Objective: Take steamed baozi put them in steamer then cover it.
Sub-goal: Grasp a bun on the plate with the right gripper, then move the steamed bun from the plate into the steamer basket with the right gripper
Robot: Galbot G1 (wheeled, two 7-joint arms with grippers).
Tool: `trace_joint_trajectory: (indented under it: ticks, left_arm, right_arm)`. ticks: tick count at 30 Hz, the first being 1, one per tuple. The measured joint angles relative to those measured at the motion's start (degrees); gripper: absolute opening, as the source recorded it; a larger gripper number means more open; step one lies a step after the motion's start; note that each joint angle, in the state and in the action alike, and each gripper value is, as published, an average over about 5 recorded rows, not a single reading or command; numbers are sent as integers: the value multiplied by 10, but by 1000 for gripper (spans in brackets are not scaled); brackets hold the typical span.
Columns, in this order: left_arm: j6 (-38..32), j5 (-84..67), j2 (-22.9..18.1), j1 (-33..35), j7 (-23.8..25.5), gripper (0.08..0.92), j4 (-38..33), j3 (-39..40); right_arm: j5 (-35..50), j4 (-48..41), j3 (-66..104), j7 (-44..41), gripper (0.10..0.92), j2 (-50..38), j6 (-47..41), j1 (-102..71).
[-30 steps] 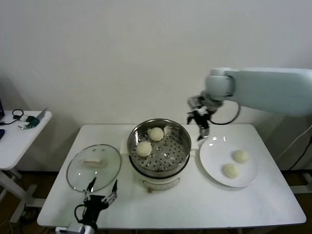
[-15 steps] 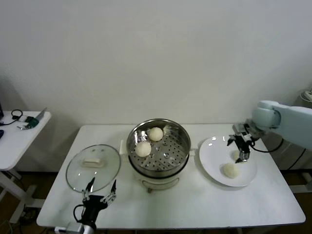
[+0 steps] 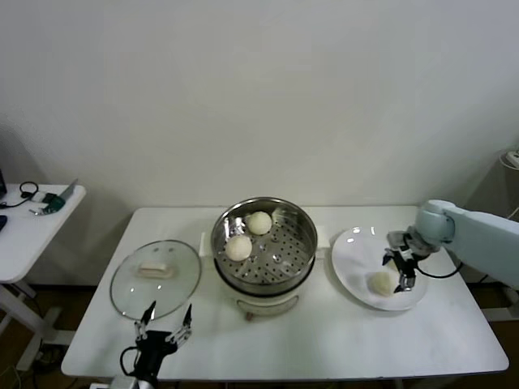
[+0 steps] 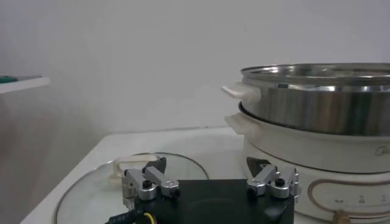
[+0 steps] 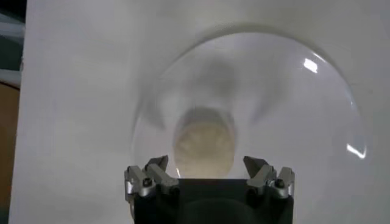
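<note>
Since the earlier frame, 1 of the 2 smooth, dome-shaped cream-white baozi on the flat round white plate [image 3: 349, 259] has slipped behind the right gripper [image 3: 401, 271], which has come down from above the table's far edge onto the plate's far side; the other plate bun [image 3: 380, 282] lies just beside it. In the right wrist view that gripper's metal-tipped fingers [image 5: 148, 178] stand apart on either side of a pale, matte bun [image 5: 204, 148] directly ahead, not visibly pressing it. 2 more cream-white baozi [image 3: 239, 247] sit on the perforated tray inside the round shiny stainless-steel steamer [image 3: 304, 235], one near the tray's left side, the other [image 3: 259, 222] toward the far wall; the pot rests on a white base with side handles at the centre of the white table [image 3: 324, 348]. To its left lies a round clear glass lid [image 3: 130, 292] with a pale handle, flat on the table. At the near edge, the left gripper [image 3: 163, 328] hangs just before the lid, its fingers spread wide, holding nothing.
</note>
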Motion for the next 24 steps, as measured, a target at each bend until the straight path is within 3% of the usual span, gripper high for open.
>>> trace_joint_trajectory:
  ticks: [11, 24]
  left_arm:
    - [1, 1, -1, -1, 0, 823, -1, 1]
    - [2, 6, 1, 1, -2, 823, -7, 8]
  right_arm:
    - [-14, -16, 22, -5, 655, 11, 10, -22]
    - [37, 14, -77, -47, 628, 45, 126, 169]
